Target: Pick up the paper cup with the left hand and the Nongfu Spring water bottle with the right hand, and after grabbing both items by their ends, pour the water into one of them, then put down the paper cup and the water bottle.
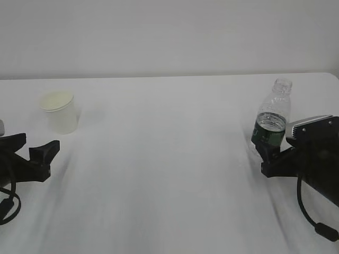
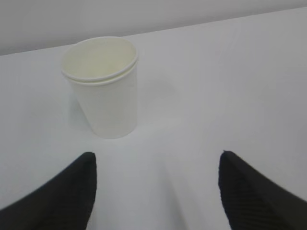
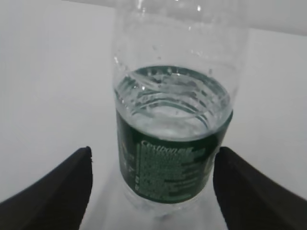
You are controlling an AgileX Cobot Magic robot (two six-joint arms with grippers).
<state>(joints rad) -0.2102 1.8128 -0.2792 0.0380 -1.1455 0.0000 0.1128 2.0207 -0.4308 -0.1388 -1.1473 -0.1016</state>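
Note:
The white paper cup (image 1: 59, 112) stands upright at the left of the table, with nothing showing in its cream inside. My left gripper (image 1: 41, 141) sits low just in front of it, open and empty. In the left wrist view the cup (image 2: 103, 88) lies ahead and left of the gap between the fingers, with the gripper (image 2: 156, 160) clear of it. The Nongfu Spring water bottle (image 1: 273, 119) stands upright and capless at the right, with water (image 3: 172, 115) up to its green label's top. My right gripper (image 3: 152, 155) is open, its fingers on either side of the bottle (image 3: 172, 158) with gaps showing.
The white table (image 1: 169, 174) runs back to a pale wall, and its rounded far right corner (image 1: 332, 75) lies close behind the bottle. Black cables (image 1: 312, 219) loop beside the left arm (image 1: 8, 203) and under the right arm.

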